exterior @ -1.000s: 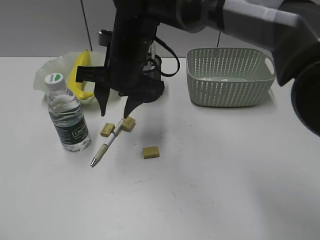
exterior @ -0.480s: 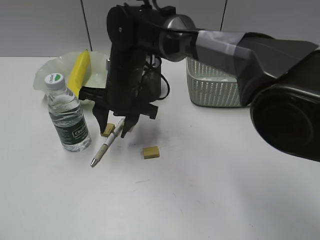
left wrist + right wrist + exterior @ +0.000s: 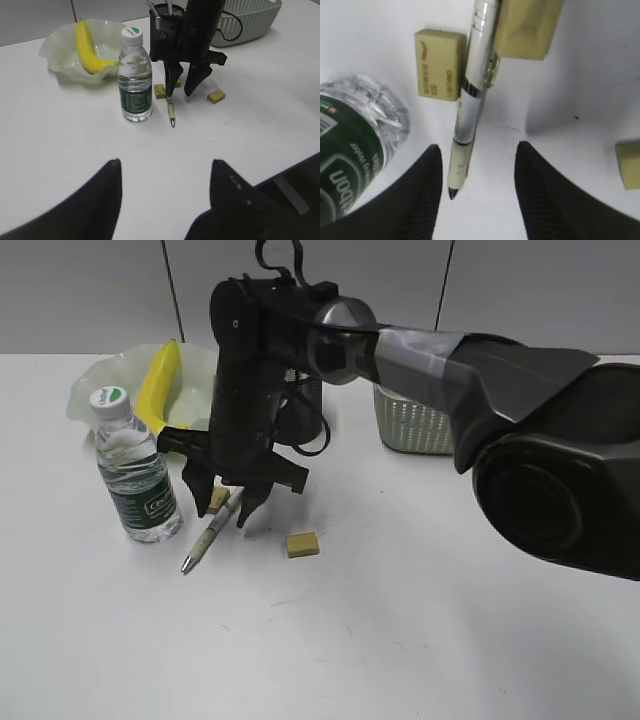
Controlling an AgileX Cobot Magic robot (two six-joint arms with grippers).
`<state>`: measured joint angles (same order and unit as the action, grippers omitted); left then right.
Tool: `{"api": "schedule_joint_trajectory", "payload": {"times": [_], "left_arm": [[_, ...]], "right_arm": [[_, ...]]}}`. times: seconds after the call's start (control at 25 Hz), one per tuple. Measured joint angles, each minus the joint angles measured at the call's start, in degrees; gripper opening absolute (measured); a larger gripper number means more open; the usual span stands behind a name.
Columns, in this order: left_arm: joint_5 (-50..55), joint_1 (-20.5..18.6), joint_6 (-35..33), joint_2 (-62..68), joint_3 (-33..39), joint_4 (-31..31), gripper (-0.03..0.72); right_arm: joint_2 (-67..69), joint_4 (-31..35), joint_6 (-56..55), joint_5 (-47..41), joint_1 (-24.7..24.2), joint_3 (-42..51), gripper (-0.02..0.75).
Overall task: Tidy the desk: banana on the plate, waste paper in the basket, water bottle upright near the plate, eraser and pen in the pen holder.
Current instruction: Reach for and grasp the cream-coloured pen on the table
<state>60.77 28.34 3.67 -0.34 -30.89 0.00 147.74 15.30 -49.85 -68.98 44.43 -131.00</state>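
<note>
Now I've dropped the right gripper (image 3: 225, 502), jaws spread and empty, down astride the pen (image 3: 212, 531) since a second ago (pen-holder step next).

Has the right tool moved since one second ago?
Yes. The right tool has come down and slightly left, judged against the water bottle; its open fingers now straddle the pen.
</note>
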Motion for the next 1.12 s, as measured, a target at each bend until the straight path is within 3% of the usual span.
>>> {"api": "schedule_joint_trajectory", "payload": {"times": [0.4, 1.12], "left_arm": [[0.0, 0.0, 0.0, 0.0, 0.0, 0.0, 0.420], [0.0, 0.0, 0.0, 0.0, 0.0, 0.5, 0.420]], "right_arm": [[0.8, -1.9, -2.0, 4.1, 0.0, 0.0, 0.381], [1.5, -4.3, -2.2, 2.8, 0.3, 0.0, 0.368]]}}
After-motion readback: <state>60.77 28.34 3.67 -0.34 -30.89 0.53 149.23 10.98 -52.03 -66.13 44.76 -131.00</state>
